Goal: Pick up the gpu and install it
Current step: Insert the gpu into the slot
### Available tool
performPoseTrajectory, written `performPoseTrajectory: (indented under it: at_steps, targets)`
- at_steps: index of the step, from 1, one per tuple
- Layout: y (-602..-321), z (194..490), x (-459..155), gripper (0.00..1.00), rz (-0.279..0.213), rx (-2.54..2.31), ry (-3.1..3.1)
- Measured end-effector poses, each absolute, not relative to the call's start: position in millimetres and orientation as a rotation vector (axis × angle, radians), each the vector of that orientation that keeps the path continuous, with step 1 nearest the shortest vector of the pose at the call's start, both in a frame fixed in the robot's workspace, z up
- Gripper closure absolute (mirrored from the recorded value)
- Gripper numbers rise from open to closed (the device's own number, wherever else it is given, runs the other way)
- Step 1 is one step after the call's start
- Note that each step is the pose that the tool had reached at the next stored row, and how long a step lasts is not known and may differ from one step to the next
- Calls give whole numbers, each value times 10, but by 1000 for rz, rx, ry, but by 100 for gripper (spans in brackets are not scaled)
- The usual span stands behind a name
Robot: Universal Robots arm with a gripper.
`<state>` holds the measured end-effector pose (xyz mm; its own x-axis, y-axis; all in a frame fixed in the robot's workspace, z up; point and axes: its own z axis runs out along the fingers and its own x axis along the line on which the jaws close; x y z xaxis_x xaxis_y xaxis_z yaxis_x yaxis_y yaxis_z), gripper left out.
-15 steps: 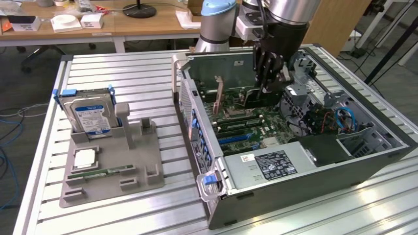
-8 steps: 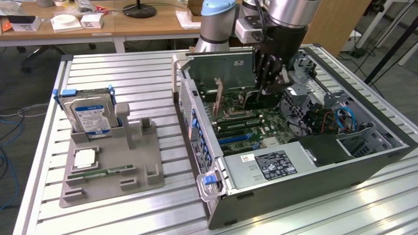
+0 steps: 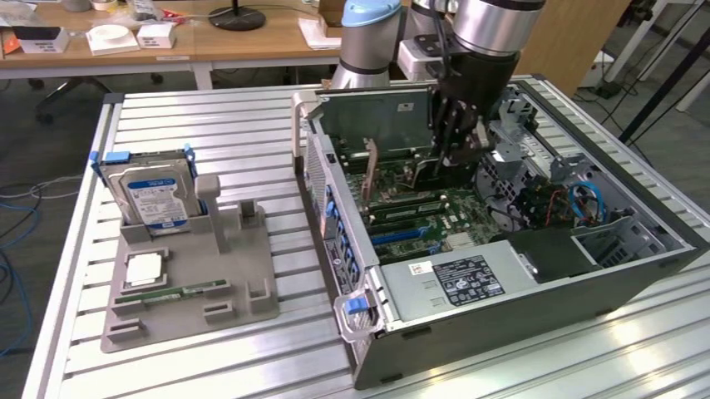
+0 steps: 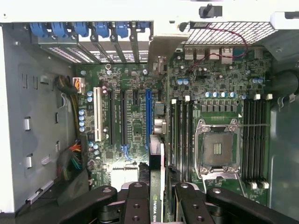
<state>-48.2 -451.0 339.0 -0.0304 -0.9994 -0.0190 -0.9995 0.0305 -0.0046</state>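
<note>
- Wrist view looks straight down into the open computer case (image 4: pixel 28 140), with the tool (image 4: pixel 156 196) clenched on the gpu (image 4: pixel 156 186); the card stands on edge between the fingers (image 4: pixel 135 205), so its contact edge faces the motherboard (image 4: pixel 135 121).
- Gripped that way, the gpu hangs just above the motherboard, over the blue expansion slot (image 4: pixel 148 116), which runs in the same line as the card; this looks like the alignment needed for seating.
- One end of the gpu points toward the row of blue slot latches (image 4: pixel 79 29) at the case's rear wall, probably so the bracket end meets that opening.
- Exterior view shows the tool (image 3: pixel 457 154) reaching down inside the computer case (image 3: pixel 533 283), which lies on its side on the worktop (image 3: pixel 222 125) with the open side up, giving the arm vertical access.
- Beside the case, on the exterior view's left, a grey holder tray (image 3: pixel 189 307) carries a hard drive (image 3: pixel 155 195) upright in its slot; the parts there are kept standing for easy gripping.
- Whether the gpu's edge already touches the slot cannot be told.
</note>
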Motion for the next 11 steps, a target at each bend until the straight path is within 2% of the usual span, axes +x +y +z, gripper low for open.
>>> performPoseTrajectory:
  at_steps: [11]
  targets:
    - [-4519,3258,-490,74,15,-2176,2243]
